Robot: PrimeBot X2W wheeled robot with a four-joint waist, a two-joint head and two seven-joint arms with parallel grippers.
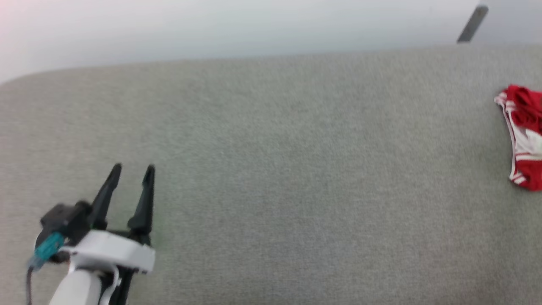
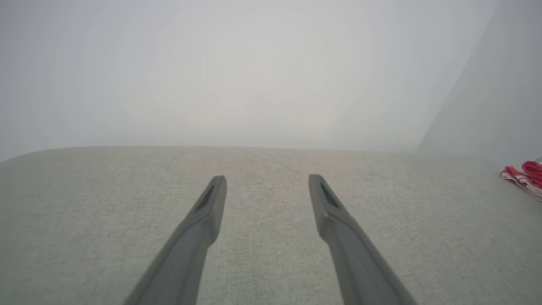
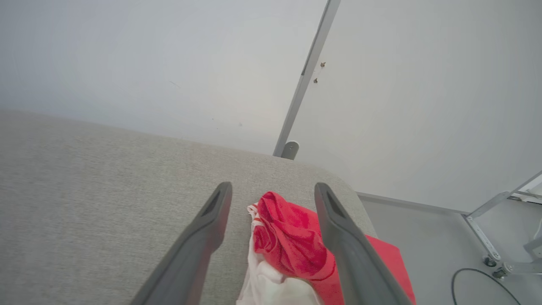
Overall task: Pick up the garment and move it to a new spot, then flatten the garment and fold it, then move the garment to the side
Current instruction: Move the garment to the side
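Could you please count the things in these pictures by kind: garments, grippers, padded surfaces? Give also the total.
Garments: 1, the red and white garment
Grippers: 2, the left gripper and the right gripper, both open
Padded surfaces: 1, the grey padded surface
Total: 4

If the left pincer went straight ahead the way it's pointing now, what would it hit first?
Nothing close: the left pincer points across the bare grey surface toward the pale wall. It may graze the surface first; depth is unclear. The garment lies well off to the right.
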